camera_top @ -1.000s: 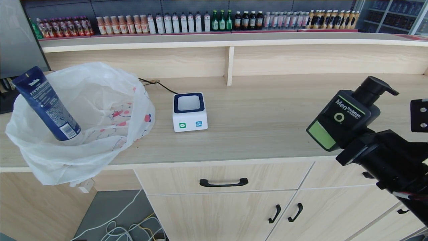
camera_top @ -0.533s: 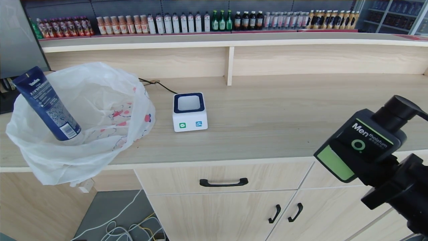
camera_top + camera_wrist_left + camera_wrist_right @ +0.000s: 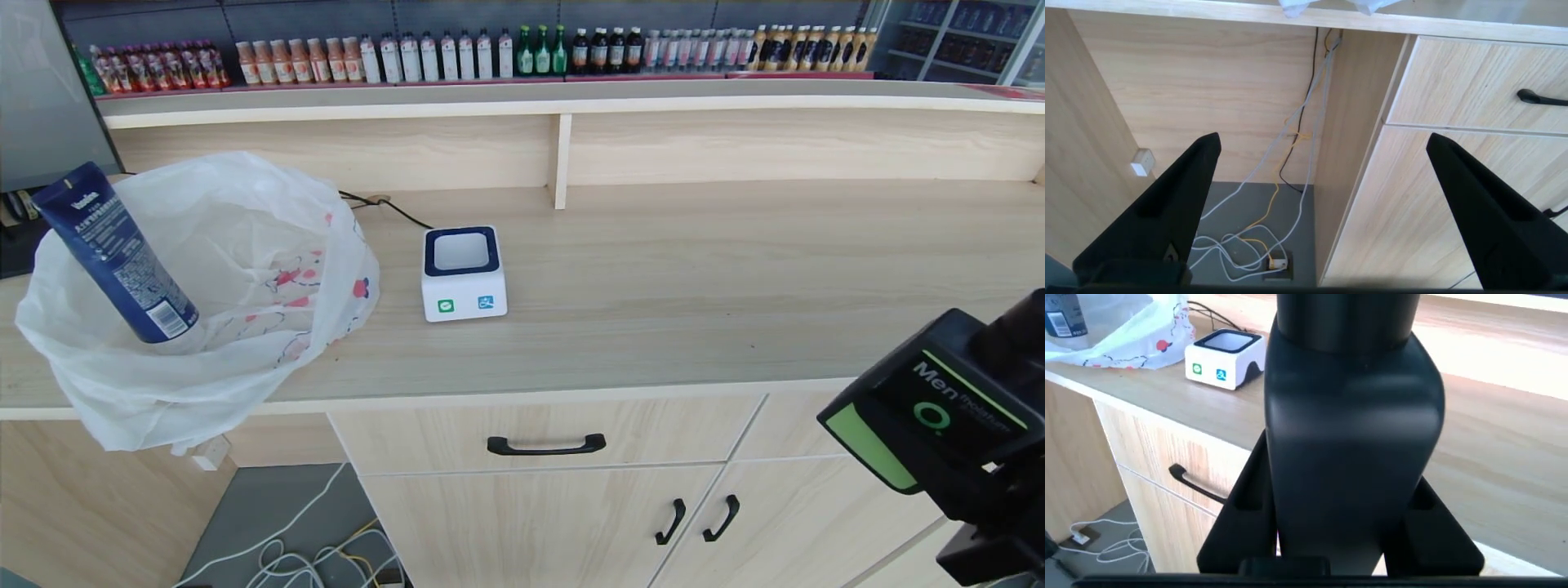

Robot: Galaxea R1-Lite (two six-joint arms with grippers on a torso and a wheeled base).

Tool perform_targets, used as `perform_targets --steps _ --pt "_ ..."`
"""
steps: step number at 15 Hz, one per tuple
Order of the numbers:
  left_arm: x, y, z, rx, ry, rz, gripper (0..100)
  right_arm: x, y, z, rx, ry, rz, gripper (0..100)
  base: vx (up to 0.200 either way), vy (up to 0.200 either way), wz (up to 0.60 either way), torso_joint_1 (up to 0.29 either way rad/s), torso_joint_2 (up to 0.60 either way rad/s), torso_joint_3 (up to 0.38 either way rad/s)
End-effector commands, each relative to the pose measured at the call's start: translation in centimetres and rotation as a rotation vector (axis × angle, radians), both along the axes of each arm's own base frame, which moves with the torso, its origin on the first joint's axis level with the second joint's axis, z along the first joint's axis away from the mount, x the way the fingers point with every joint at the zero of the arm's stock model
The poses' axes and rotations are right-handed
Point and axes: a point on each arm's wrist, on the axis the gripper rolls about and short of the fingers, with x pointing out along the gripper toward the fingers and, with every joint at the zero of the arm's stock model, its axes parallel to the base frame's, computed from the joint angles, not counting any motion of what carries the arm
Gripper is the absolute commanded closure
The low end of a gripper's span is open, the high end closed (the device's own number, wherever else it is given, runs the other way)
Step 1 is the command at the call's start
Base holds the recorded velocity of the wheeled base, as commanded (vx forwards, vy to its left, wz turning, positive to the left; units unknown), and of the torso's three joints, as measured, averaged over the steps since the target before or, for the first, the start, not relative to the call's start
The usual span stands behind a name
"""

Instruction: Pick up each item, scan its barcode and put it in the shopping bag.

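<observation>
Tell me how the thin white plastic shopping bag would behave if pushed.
The thin white plastic shopping bag looks crumpled and translucent, so probably floppy: it would cave in rather than slide. It overhangs the front edge of the wooden counter, so a push might drag it off. The dark blue tube leaning inside could topple.

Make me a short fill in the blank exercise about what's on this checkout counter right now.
The blue tube stands inside the shopping ____.
The white scanner sits on the wooden ____.
The right gripper grips a pump bottle coloured mostly ____.
The left gripper, low by the cabinet, is ____.
Missing words: bag, counter, black, open.
</observation>
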Motion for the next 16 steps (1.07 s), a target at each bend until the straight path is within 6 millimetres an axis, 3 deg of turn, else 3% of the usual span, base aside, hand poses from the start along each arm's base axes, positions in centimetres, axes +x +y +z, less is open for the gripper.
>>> perform_targets --steps 1,6,10,14,16 --pt "0.0 0.0 0.0 0.000 0.000 0.000 0 -0.2 0.8 0.0 -0.056 -0.029 0.046 100 0.000 0.000 0.00 0.000 0.00 0.000" --pt "0.0 0.0 0.0 0.000 0.000 0.000 0 -1.4 3.6 -1.2 -0.240 -0.072 0.227 100 0.000 0.000 0.00 0.000 0.00 0.000" --pt "0.0 0.0 0.0 0.000 0.000 0.000 0 -2.2 4.7 -1.9 -0.353 -0.132 0.298 100 0.000 0.000 0.00 0.000 0.00 0.000" --pt "0.0 0.0 0.0 0.000 0.000 0.000 0 -1.9 5.5 -2.7 -0.439 -0.162 0.381 100 0.000 0.000 0.00 0.000 0.00 0.000" --pt "0.0 0.0 0.0 0.000 0.000 0.000 0 -1.6 6.1 -2.0 -0.455 -0.235 0.409 100 0.000 0.000 0.00 0.000 0.00 0.000"
